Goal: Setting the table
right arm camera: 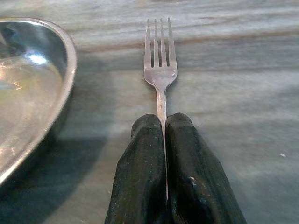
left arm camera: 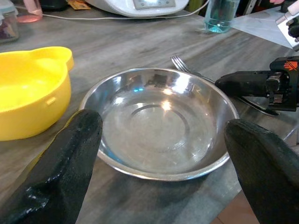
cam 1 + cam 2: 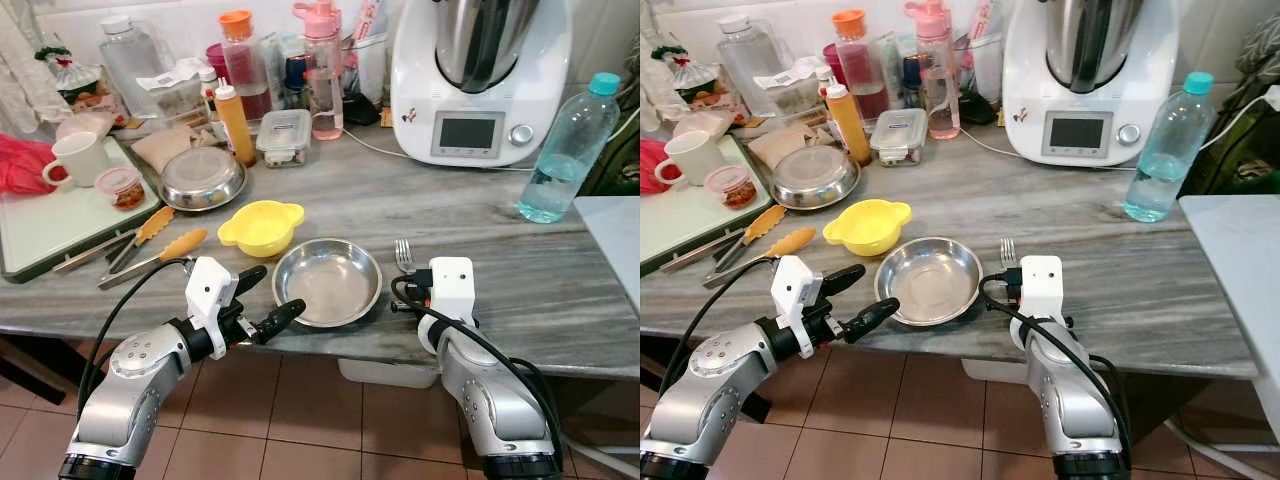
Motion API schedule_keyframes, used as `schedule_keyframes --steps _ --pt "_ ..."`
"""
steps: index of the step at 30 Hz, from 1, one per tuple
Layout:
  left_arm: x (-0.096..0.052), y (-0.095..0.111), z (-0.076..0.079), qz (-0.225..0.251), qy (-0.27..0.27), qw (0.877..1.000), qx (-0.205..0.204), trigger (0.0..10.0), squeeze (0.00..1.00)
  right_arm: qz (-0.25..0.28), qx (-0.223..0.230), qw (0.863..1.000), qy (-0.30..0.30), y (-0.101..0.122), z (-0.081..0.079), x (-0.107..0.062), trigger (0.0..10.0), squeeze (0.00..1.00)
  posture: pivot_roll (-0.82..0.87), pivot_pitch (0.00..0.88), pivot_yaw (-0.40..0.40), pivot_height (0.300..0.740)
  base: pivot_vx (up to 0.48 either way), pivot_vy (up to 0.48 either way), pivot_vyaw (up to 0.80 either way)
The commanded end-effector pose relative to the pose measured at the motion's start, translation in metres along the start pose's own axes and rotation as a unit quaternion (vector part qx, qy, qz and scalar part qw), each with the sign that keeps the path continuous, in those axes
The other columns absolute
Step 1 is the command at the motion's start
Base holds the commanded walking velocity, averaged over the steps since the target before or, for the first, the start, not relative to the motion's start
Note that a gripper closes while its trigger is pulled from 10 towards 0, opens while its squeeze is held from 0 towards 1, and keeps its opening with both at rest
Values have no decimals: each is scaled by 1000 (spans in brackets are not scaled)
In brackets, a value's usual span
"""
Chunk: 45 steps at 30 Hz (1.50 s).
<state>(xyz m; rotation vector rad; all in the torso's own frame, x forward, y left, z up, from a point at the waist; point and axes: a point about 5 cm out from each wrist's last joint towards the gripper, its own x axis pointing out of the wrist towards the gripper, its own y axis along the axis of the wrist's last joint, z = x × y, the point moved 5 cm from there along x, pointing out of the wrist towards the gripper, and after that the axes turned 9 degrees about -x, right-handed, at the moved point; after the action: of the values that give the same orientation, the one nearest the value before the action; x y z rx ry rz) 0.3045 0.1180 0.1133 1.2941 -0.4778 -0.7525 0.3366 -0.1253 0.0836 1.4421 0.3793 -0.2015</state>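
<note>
I'm looking at a grey marble desk (image 3: 480, 215) over a tiled floor. My left end effector (image 3: 268, 297) is hovering wide open beside the steel plate (image 3: 328, 281); a yellow bowl (image 3: 261, 226) is sitting behind. My right end effector (image 1: 166, 140) is pinching the fork (image 1: 160, 60), lying right of the plate.

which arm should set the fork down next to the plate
Right. The right gripper is already shut on the fork, just right of the plate. The left gripper is open at the plate's left edge, holding nothing.
</note>
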Motion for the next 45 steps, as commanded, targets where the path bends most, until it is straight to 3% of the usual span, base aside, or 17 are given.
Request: schedule_keyframes --steps 1,9,10,11,12,13,14,15,31,39,45 --pt "-5 1 -5 -6 7 1000 9 10000 0 -23 2 1000 8 -10 -8 2 0 0 -101 39 99 740 0 0 0" --pt "-3 2 -4 -5 6 1000 12 10000 0 -29 3 999 16 -16 -15 -1 0 0 -102 40 101 740 0 0 0" --pt "-3 2 -4 -5 6 1000 12 10000 0 -30 3 999 15 -17 -14 -1 392 0 -103 39 102 740 0 0 0" --pt "-2 2 -3 -5 5 1000 12 10000 0 -32 4 999 13 -18 -13 -1 3608 0 -103 38 103 740 0 0 0" --pt "-2 1 -2 -5 5 1000 12 10000 0 -32 4 999 12 -18 -12 -1 4784 643 -104 38 104 740 0 0 0" --pt "-2 1 -2 -5 4 1000 12 10000 0 -32 4 999 10 -19 -11 -1 9373 1000 -105 37 106 740 0 0 0" --pt "-2 1 -2 -5 4 1000 12 10000 0 -32 4 999 10 -19 -11 -1 9373 1000 -105 37 106 740 0 0 0" --pt "-1 1 -1 -6 3 1000 12 10000 0 -32 4 999 7 -18 -9 -1 10000 1000 -105 36 105 740 0 0 0" --pt "1 2 2 -3 1 1000 13 10000 0 -8 0 1000 -8 -10 -5 -3 10000 1000 -107 34 109 740 0 0 0" --pt "2 1 4 -2 -1 1000 12 10000 0 52 -22 998 -37 15 6 -8 10000 1000 -112 34 109 740 0 0 0" --pt "2 1 5 -2 -2 1000 11 10000 0 72 -35 996 -46 22 8 -12 10000 1000 -115 34 109 740 0 0 0"
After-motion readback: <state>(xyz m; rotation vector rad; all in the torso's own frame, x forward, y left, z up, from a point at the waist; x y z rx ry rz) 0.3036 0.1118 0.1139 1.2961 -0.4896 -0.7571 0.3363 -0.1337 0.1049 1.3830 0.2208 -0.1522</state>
